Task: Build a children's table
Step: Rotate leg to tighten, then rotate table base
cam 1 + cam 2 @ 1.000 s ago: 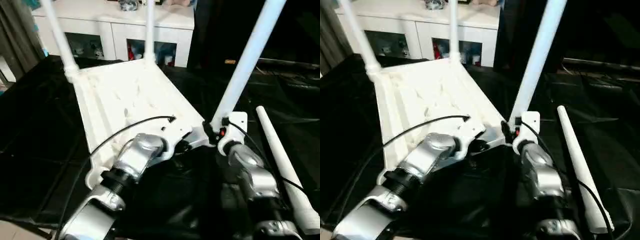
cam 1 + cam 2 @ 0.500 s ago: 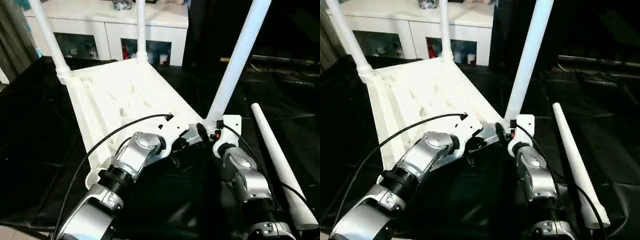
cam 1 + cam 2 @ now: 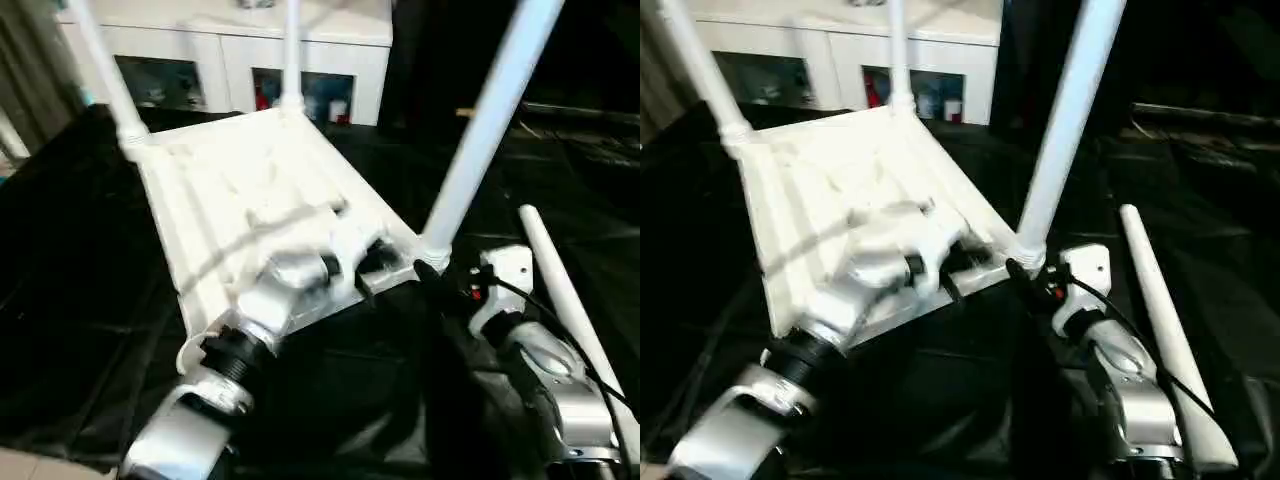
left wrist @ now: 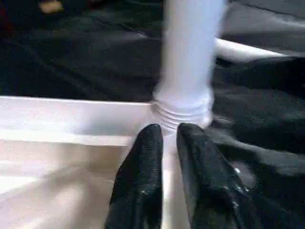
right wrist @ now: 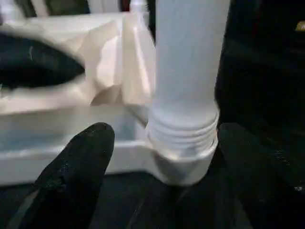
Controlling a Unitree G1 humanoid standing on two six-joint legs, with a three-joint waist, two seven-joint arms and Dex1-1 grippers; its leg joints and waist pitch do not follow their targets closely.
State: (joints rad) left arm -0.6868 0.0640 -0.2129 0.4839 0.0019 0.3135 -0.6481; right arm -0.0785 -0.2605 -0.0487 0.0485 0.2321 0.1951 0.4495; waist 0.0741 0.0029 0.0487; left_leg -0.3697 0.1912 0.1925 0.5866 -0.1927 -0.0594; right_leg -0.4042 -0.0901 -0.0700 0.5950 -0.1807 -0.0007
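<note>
The children's table lies upside down on the black cloth, its ribbed white top (image 3: 240, 190) facing up. Three white legs stand in corner sockets: two far ones (image 3: 100, 60) (image 3: 292, 50) and the near right one (image 3: 480, 130). A loose leg (image 3: 560, 290) lies on the cloth at the right. My left gripper (image 4: 164, 131) is lifting just over the top's near rim beside the near right socket, its fingers a narrow gap apart. My right gripper (image 5: 167, 133) stands open, one finger on each side of that leg's threaded base (image 5: 183, 129), without touching it.
A white cabinet (image 3: 230, 50) with glass doors stands behind the work. The black cloth (image 3: 70, 280) covers the big table all around the white top. My silver forearms (image 3: 250, 330) cross the near part of the scene.
The camera has shifted. My right gripper opened wider and drew back a little from the leg's base. My left gripper's fingers parted slightly at the rim.
</note>
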